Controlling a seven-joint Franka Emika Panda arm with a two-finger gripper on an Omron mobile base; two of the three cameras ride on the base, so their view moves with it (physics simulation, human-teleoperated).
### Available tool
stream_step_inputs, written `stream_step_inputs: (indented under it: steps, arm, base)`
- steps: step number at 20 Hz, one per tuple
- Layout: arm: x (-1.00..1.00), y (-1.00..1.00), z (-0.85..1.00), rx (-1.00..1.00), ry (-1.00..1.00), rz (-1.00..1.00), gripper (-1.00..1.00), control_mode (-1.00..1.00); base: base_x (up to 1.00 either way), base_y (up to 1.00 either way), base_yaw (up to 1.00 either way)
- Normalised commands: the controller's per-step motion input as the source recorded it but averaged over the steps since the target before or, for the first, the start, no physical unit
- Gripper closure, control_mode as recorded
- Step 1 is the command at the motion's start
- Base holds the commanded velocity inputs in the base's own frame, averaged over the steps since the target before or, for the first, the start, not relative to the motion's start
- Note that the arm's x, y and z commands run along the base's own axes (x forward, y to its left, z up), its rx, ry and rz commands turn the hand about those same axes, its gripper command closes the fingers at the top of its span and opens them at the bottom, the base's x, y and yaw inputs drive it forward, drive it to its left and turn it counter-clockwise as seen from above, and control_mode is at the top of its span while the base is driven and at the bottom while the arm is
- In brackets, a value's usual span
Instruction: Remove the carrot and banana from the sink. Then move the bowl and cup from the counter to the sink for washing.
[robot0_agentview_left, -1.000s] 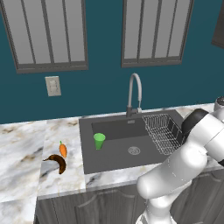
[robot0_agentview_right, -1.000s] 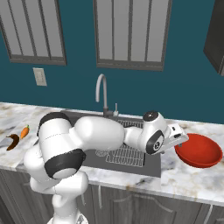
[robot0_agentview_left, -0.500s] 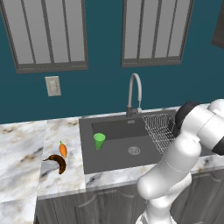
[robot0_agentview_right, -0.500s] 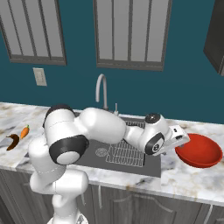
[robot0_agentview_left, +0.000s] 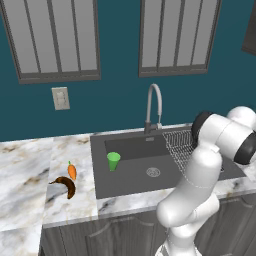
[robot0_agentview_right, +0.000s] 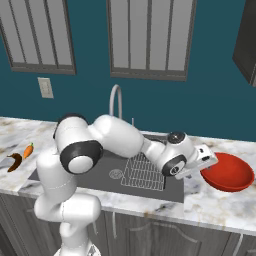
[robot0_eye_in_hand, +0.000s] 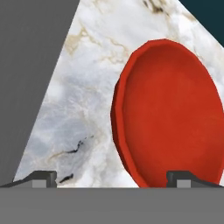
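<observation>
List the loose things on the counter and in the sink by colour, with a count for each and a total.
Red: 1, the bowl
Green: 1, the cup
Orange: 1, the carrot
Dark brown: 1, the banana
Total: 4

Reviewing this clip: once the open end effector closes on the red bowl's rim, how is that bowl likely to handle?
The bowl looks rigid, so it should keep its shape. Being wide and shallow, gripped at one rim by the end effector, it may sag or swing. Its smooth surface could slip on the marble counter if nudged.

Bright red bowl (robot0_eye_in_hand: 170, 113) on white-grey, brown-veined counter (robot0_eye_in_hand: 83, 113). Green cup (robot0_agentview_left: 113, 161) in dark grey sink (robot0_agentview_left: 135, 175). Orange carrot (robot0_agentview_left: 72, 171), dark brown banana (robot0_agentview_left: 64, 185)
</observation>
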Motion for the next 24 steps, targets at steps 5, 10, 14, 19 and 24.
stream_step_inputs:
  steps: [5, 10, 14, 19, 24]
  arm:
    - [0.06, -0.06, -0.07, 0.0, 0.0, 0.0, -1.0, -1.0]
    - [0.08, -0.03, -0.07, 0.0, 0.01, 0.0, -1.0, -1.0]
    - [0.09, -0.03, -0.06, 0.0, 0.0, 0.0, -1.0, -1.0]
    - [0.1, -0.02, -0.06, 0.0, 0.0, 0.0, -1.0, -1.0]
    - [0.1, -0.04, -0.06, 0.0, 0.0, 0.0, -1.0, -1.0]
  base:
    - [0.0, 0.0, 0.0]
    - [0.0, 0.0, 0.0]
    - [0.0, 0.0, 0.0]
    - [0.0, 0.0, 0.0]
    - [0.0, 0.0, 0.0]
